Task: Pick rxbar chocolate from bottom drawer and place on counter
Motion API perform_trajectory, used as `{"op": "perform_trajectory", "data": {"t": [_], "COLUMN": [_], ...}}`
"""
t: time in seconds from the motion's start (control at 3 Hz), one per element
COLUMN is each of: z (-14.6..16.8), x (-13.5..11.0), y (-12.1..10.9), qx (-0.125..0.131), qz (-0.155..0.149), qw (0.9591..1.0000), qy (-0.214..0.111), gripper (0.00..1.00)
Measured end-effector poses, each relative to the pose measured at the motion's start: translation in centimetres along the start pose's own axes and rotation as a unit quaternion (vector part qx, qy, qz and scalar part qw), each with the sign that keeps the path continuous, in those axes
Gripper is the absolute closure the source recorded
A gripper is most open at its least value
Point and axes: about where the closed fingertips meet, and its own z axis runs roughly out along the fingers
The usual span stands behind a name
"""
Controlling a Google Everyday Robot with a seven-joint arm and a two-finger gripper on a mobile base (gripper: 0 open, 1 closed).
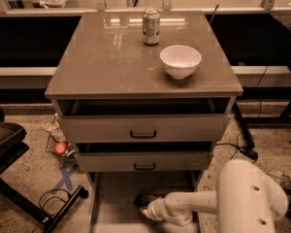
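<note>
The bottom drawer (114, 198) is pulled out at the foot of the cabinet, showing its pale grey floor. My white arm reaches into it from the right, and my gripper (144, 205) sits low over the drawer floor near its middle. A small black shape (139, 198), apparently the rxbar chocolate, lies right at the gripper's tip; I cannot tell whether it is held. The glossy grey-brown counter (106, 62) tops the cabinet above.
A white bowl (180, 60) stands on the counter's front right and a drink can at its back middle. The two upper drawers (143, 130) are slightly open. A small wire basket with a red fruit (60, 148), cables and a black stand leg lie on the floor at left.
</note>
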Motion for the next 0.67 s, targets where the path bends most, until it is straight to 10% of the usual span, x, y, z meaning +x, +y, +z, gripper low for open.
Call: {"op": "perform_trajectory", "data": {"t": [0.67], "z": [-13.6], "x": [-3.1], "y": [-0.1], "qx": [-0.048], "qz": [-0.036], "qw": [0.9961], "qy": [-0.064], "gripper": [1.00]}}
